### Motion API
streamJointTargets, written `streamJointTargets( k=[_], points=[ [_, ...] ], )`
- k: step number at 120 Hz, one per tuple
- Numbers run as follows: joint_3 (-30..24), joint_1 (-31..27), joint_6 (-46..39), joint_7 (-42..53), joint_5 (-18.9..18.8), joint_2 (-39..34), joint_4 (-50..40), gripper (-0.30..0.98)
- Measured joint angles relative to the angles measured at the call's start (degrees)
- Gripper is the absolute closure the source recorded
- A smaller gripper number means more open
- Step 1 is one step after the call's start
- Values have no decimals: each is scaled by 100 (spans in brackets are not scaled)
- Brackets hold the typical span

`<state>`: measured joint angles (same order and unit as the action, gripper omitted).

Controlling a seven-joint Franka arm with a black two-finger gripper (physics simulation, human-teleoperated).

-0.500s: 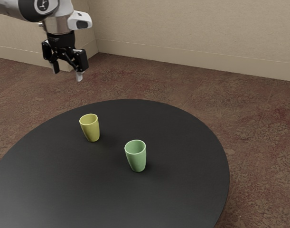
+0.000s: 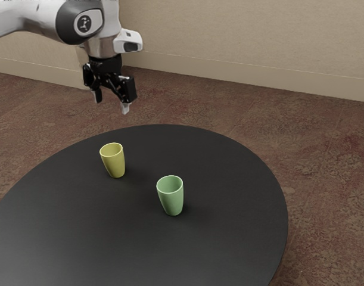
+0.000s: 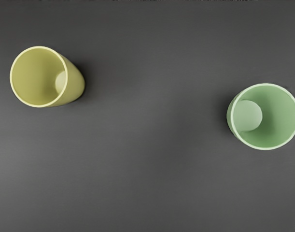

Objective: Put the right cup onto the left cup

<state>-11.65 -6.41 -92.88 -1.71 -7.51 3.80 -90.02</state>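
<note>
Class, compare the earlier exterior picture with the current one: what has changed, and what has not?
The arm and its open pincer have moved toward the exterior view's right and slightly lower in it. Nothing was grasped or released. The yellow cup and green cup stayed upright and apart on the table.

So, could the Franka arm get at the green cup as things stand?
Probably yes: the open pincer hangs empty above cup height, and the green cup stands upright, nothing over its mouth. The yellow cup stands apart from it, so a descent looks free.
</note>
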Motion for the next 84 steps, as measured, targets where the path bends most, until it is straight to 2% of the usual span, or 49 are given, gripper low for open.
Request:
streamJointTargets(
  k=[27,84],
  points=[
    [-404,153,-378,-24,-11,315,-92,0],
    [-1041,144,-1272,-268,-30,615,-937,0]
  ],
)
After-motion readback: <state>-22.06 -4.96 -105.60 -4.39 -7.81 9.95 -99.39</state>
